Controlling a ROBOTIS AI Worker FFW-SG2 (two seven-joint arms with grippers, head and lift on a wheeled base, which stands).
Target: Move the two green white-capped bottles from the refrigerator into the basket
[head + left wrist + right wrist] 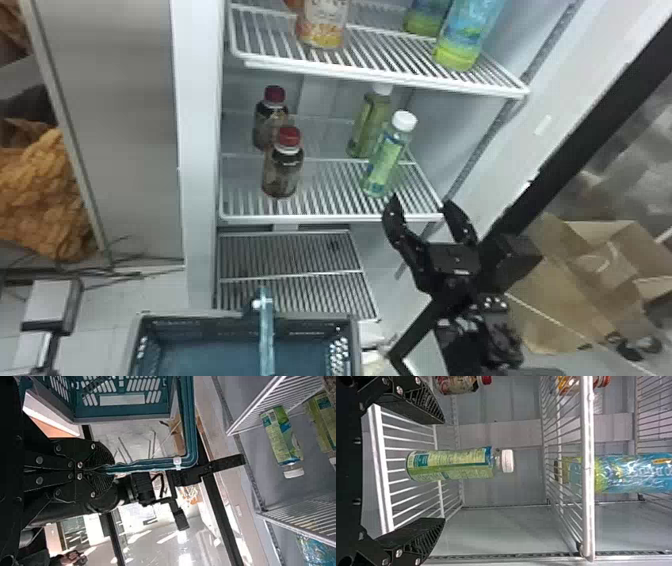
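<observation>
Closest is the basket [215,324], in front of the fridge [201,150], its blue handle [266,335] clamped in the left pincer [111,470], whose fingers are together on it. The right pincer [420,202] has its fingers well apart, nothing between them, near the shelf [325,219] edge and facing the front bottle [384,162].

None of the moving is done, as far as one can judge: the front bottle and the rear bottle [369,125], both green with white caps, stand upright on the shelf, one just behind the other. Both have yet to be gripped, lifted out and set in the basket; the front one seems the natural first pick.

The shelf is white wire and also carries two dark red-capped bottles [284,165], farther left. Above, an upper shelf [390,79] bears more drinks. In the room, orange cloth [40,195] lies at left, cardboard [565,285] at right, over a pale floor [100,320].
</observation>
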